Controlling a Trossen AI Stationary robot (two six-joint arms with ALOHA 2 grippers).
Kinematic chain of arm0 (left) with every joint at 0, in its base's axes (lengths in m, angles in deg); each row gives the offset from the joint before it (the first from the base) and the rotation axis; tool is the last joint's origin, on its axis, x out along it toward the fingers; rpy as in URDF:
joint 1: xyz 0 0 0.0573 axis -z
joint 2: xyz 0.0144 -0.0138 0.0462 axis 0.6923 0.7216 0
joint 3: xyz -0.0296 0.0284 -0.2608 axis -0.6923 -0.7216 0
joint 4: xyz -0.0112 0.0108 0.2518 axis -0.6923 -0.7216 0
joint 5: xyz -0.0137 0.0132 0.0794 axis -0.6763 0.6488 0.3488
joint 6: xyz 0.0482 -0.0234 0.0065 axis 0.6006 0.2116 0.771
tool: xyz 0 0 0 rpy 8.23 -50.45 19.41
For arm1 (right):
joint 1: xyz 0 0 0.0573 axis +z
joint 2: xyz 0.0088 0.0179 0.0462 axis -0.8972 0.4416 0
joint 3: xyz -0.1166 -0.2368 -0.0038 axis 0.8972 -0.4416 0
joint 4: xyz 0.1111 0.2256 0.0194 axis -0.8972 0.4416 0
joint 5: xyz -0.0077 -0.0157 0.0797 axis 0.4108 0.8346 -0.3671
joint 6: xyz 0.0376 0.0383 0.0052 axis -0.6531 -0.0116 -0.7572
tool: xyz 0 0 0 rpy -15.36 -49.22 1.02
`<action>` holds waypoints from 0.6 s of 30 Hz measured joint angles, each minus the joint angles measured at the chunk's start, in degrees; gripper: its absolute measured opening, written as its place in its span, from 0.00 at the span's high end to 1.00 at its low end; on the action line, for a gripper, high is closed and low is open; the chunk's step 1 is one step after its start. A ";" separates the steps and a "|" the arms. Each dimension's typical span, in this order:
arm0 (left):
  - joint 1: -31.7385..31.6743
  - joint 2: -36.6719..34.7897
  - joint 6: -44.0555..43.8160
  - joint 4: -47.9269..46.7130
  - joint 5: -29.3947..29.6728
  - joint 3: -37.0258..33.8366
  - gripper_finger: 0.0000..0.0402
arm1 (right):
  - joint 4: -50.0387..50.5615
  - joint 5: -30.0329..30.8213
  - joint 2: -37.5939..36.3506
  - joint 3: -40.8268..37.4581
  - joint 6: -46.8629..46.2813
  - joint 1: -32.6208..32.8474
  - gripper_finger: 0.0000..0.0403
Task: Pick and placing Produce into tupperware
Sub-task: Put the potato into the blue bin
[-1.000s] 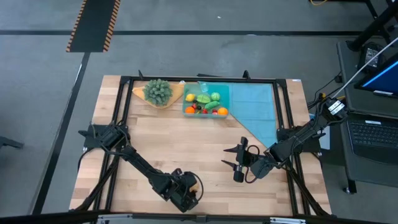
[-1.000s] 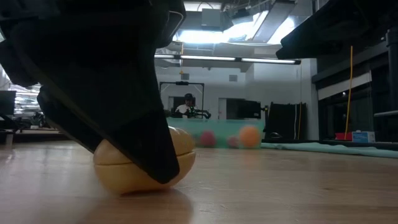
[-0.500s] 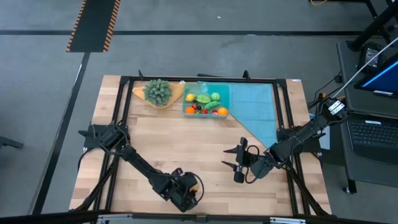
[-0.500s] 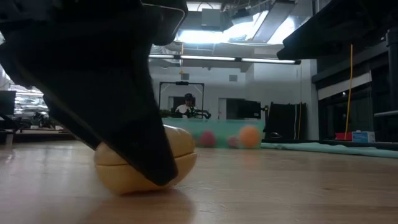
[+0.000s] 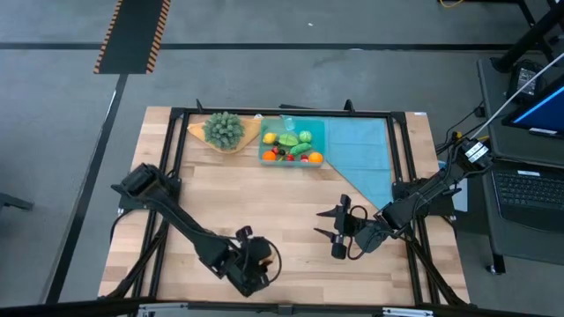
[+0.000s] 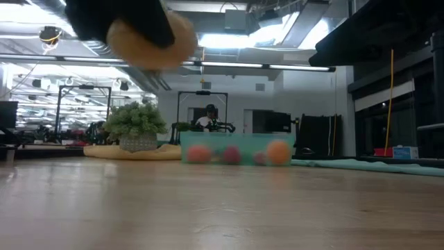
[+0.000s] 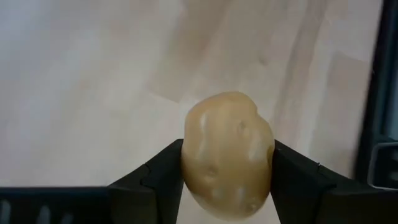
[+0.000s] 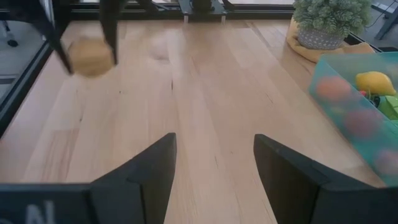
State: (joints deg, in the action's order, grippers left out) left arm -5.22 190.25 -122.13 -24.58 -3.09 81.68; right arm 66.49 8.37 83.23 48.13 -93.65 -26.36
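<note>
My left gripper (image 7: 227, 163) is clamped across the toy potato's (image 7: 227, 152) smooth, hard-looking middle, holding it above the table; it seems light but slippery, while the right gripper (image 8: 214, 163) waits open.

A pale tan, faintly dimpled toy potato (image 7: 228, 151) is clamped between black fingers (image 7: 155, 180). Orange, red, yellow and green toy produce (image 5: 293, 146) is seen in the clear teal-tinted plastic container (image 5: 317, 129), with a flat teal cloth (image 5: 366, 150) at its 3 o'clock.
</note>
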 joint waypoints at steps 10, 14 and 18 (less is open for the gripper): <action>4.81 -8.88 2.42 -7.77 14.60 -0.08 0.53 | -0.71 2.15 -0.10 0.00 1.51 1.35 0.46; 6.86 -11.46 2.46 -8.06 17.35 -2.10 0.54 | -0.84 7.04 -1.80 0.00 2.00 3.08 0.46; 8.08 -13.55 2.24 -7.47 17.70 -5.31 0.54 | -0.80 7.54 -4.73 0.00 3.72 4.29 0.46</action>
State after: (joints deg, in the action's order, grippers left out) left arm 2.86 176.70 -119.89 -32.05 14.61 76.37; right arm 65.69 15.91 78.50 48.13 -89.92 -22.07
